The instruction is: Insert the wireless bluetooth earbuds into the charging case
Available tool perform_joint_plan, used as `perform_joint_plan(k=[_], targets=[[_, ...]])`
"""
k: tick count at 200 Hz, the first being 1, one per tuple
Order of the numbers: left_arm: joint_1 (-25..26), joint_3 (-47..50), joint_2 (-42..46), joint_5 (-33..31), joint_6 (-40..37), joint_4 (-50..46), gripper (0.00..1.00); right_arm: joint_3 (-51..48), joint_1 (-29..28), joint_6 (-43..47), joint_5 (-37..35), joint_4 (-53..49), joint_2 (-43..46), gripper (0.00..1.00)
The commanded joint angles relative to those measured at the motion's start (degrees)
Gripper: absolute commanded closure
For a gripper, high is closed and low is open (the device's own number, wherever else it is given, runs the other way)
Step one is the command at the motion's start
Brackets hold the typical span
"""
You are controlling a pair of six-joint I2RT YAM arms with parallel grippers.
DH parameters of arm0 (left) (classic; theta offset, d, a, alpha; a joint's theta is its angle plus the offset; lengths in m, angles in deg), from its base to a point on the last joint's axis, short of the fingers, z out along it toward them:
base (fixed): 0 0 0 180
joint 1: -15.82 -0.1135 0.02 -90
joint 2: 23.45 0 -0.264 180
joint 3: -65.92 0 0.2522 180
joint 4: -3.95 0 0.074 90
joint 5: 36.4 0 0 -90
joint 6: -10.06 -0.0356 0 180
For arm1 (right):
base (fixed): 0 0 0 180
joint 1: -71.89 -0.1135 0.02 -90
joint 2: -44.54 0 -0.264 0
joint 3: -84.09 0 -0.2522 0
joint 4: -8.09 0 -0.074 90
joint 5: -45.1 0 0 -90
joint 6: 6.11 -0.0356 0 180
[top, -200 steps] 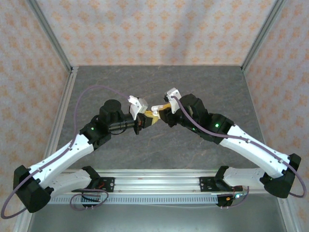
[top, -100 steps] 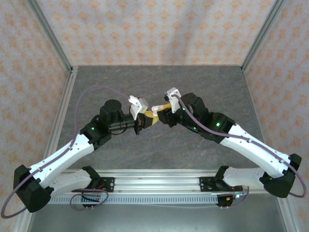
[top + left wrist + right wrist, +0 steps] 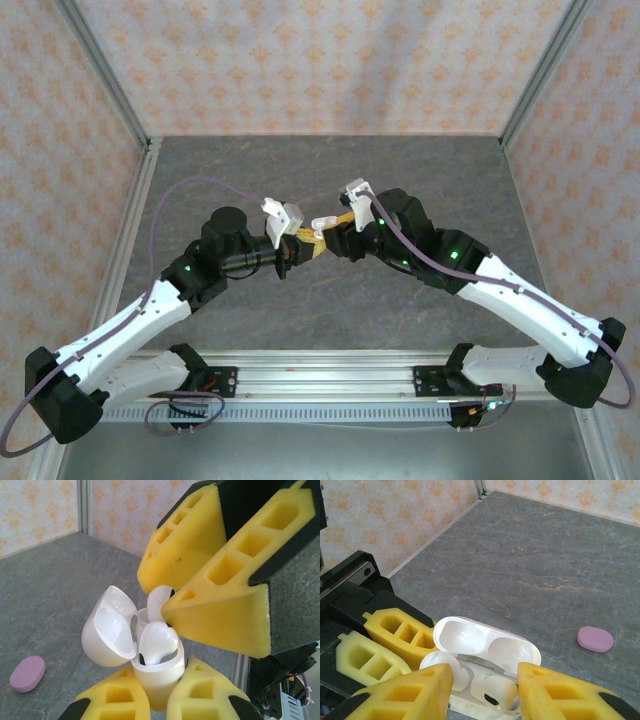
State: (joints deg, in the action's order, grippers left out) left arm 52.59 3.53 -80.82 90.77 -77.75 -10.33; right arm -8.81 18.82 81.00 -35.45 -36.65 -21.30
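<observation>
Two white earbuds sit in the open white charging case, which the left tool clamps above the grey stone-patterned tabletop. The right tool straddles it, jaws parted. A pink case lies well apart. Floral-papered walls surround the tabletop.

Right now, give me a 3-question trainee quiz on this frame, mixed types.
1. True or false: the white charging case has its lid shut.
2. Which one grips the case? A) left gripper B) right gripper C) neither
3. What colour is the closed case lying on the table?

Key: 1 false, the lid stands open. 2 A. 3 pink.
</observation>
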Motion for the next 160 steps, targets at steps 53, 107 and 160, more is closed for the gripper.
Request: perform_joint_plan(k=[53,107,160], targets=[[0.40,-0.12,2.07,-1.28,0.35,4.95,1.00,0.29,1.72,-6.18,10.58,1.95,0.31,0.58],[0.40,-0.08,1.91,-1.35,0.31,5.37,1.00,-0.27,4.46,-9.63,16.77,4.12,0.46,0.59],[0.40,-0.16,1.73,-1.40,0.15,5.25,1.00,-0.24,5.53,-10.73,17.72,4.28,0.41,0.59]])
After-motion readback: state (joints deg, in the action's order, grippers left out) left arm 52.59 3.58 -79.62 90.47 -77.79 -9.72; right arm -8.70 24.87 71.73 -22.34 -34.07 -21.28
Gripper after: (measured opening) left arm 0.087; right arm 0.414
